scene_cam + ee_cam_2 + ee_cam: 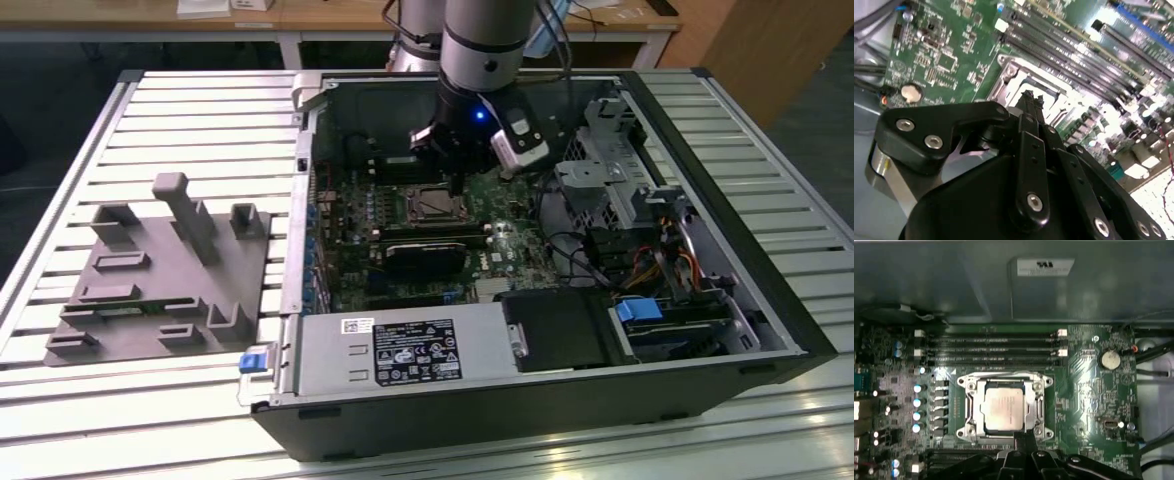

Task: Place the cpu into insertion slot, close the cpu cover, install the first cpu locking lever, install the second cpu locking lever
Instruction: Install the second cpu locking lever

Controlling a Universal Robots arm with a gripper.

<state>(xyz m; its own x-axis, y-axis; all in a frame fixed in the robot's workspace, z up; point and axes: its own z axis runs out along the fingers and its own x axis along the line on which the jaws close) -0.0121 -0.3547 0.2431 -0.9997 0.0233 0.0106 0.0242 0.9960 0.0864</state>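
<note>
Slatted bench (174, 110) carries an open computer case (747, 300). Hand (1030, 100), fingers pressed together and holding nothing, hovers just beside the cpu (1002, 408), seated in the insertion slot (968, 410).

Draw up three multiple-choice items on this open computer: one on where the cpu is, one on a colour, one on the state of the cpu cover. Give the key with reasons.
1. Where is the cpu?
A. On the grey fixture outside the case
B. In the insertion slot
C. On top of the memory slots

2. What colour is the circuit board around the slot?
A. Red
B. White
C. Green

3. How does the cpu cover stand?
A. Lowered around the cpu
B. Raised upright
C. Taken off and laid on the table

Key:
1 B, as the first wrist view shows the silvery chip lying inside the socket's metal rim.
2 C, as the board shows green in both wrist views.
3 A, as the thin metal frame lies flat with the chip's face showing through its window.
</note>
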